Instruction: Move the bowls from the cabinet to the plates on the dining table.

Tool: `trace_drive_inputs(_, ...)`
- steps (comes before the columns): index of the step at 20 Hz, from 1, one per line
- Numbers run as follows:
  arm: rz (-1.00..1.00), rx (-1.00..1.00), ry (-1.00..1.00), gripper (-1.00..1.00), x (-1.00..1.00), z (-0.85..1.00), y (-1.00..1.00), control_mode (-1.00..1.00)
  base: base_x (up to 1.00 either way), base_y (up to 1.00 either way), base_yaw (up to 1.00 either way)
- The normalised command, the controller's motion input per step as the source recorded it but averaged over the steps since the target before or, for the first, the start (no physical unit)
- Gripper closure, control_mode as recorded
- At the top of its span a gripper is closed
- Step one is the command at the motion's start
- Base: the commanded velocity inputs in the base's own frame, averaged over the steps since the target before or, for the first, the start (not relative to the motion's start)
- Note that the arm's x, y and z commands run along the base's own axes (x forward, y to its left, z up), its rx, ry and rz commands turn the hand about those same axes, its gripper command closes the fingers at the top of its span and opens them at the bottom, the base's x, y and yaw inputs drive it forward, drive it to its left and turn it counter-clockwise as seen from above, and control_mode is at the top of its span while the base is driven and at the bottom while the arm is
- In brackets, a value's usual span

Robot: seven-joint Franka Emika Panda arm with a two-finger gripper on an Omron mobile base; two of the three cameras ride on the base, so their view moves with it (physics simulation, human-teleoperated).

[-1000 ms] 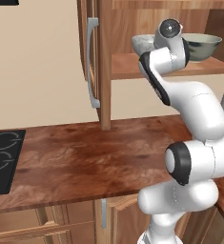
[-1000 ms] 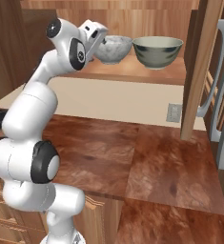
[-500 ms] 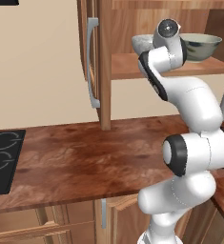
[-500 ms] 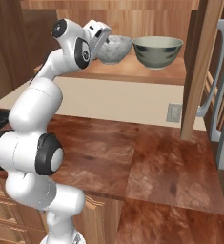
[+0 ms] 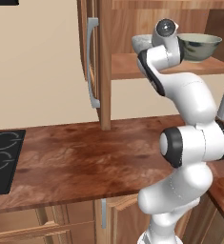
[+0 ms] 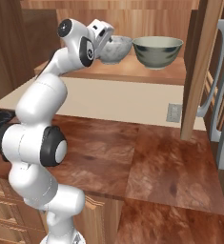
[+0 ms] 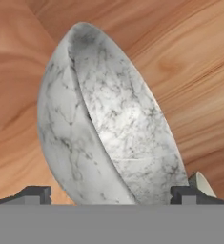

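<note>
Two bowls stand side by side on the shelf of the open cabinet (image 6: 132, 71). The pale speckled bowl (image 6: 117, 49) is on the left and the grey-green bowl (image 6: 157, 51) on the right. My gripper (image 6: 105, 40) is up at the pale bowl's left rim. In the hand view the pale bowl (image 7: 108, 138) looms close and tilted, its rim running down between my two wide-apart fingertips (image 7: 35, 194); the gripper (image 7: 109, 195) is open. From the left base my arm hides part of the pale bowl (image 5: 140, 43); the grey-green bowl (image 5: 199, 46) is plain. The plates and the dining table are out of view.
The cabinet door (image 5: 91, 62) with its grey bar handle hangs open left of the shelf; from the right base another door stands at the right (image 6: 204, 71). Below runs a reddish wooden counter (image 5: 85, 162) with a black stovetop (image 5: 1, 159). A wall outlet (image 6: 173, 113) sits under the shelf.
My hand has pushed further into the cabinet toward the pale bowl. Both bowls stay where they were, and the gripper has stayed open.
</note>
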Motion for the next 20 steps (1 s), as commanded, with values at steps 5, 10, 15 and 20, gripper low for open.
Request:
trace_drive_inputs(5, 0.00, 0.00, 0.00, -1.00, 0.30, 0.00, -0.08, -1.00, 0.00, 0.00, 0.00)
trace_drive_inputs(10, 0.00, 0.00, 0.00, -1.00, 0.28, 0.00, -0.09, -1.00, 0.00, 0.00, 0.00)
trace_drive_inputs(15, 0.03, 0.00, 0.00, -1.00, 0.07, -0.23, 0.00, -1.00, 0.00, 0.00, 0.00)
trace_drive_inputs(20, 0.08, 0.00, 0.00, -1.00, 0.00, -0.59, 0.00, -1.00, 0.00, 0.00, 0.00)
